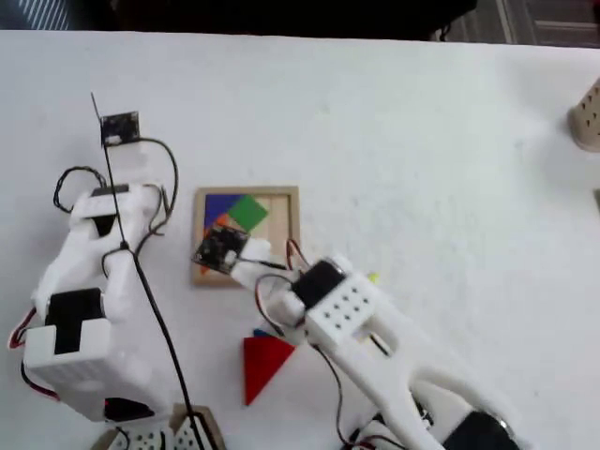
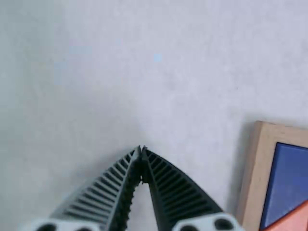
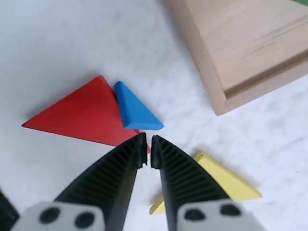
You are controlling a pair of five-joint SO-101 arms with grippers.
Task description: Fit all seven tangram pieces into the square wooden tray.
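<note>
While the right gripper hangs above the white table, its ribbed black fingers stand almost together, with only a slit between them. They hold nothing.

1. Loose pieces. The large red triangle lies flat on the table. The small blue triangle lies against one of its edges. The yellow triangle lies near them and is partly hidden behind one finger. All three are outside the square wooden tray, near one of its corners.

2. Tray contents. In the high view, a blue piece, a green square piece and an orange piece sit inside the tray. Bare wood shows beside the green piece. The right arm's wrist covers the tray's near corner, so the contents beneath it cannot be told.

3. Left gripper. Its fingertips meet and nothing is between them. It is over bare table just beside the tray's outer rim.
</note>
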